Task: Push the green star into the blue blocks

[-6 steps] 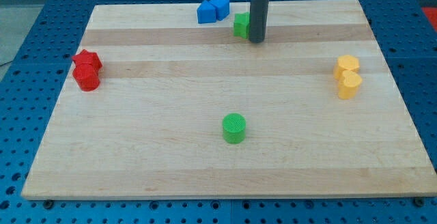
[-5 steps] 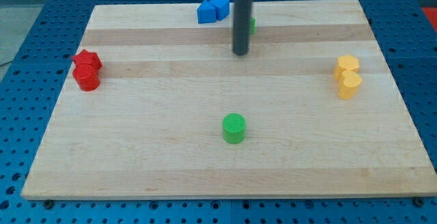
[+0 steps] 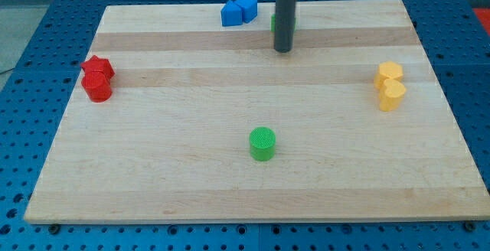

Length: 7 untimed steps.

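The green star (image 3: 273, 23) sits near the view's top centre, mostly hidden behind my rod; only thin green slivers show at the rod's left and right edges. Two blue blocks (image 3: 238, 11) lie touching each other at the top of the board, to the left of the star with a small gap between. My tip (image 3: 282, 50) rests on the board just below the star.
A green cylinder (image 3: 262, 143) stands in the lower middle. Two red blocks (image 3: 97, 77) sit together at the left edge. Two yellow blocks (image 3: 390, 85) sit together at the right. The wooden board (image 3: 191, 174) lies on a blue perforated table.
My tip swung down-left to below the star, then came back right to just below it. The star has moved a little to the right; the other blocks have not moved.
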Available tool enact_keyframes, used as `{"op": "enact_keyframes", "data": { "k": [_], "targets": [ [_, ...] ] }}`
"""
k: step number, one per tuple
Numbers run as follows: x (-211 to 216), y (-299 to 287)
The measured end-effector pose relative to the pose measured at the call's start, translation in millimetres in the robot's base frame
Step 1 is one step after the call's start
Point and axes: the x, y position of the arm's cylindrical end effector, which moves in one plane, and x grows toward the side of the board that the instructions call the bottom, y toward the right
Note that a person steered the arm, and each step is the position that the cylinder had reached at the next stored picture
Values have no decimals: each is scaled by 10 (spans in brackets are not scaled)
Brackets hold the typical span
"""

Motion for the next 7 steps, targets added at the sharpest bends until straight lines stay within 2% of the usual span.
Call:
{"op": "enact_keyframes", "data": {
  "k": [2,3,4,5,7],
  "targets": [
    [-585,-137],
    [-656,-47],
    [-609,426],
    [-766,651],
    [-1037,-208]
  ]
}}
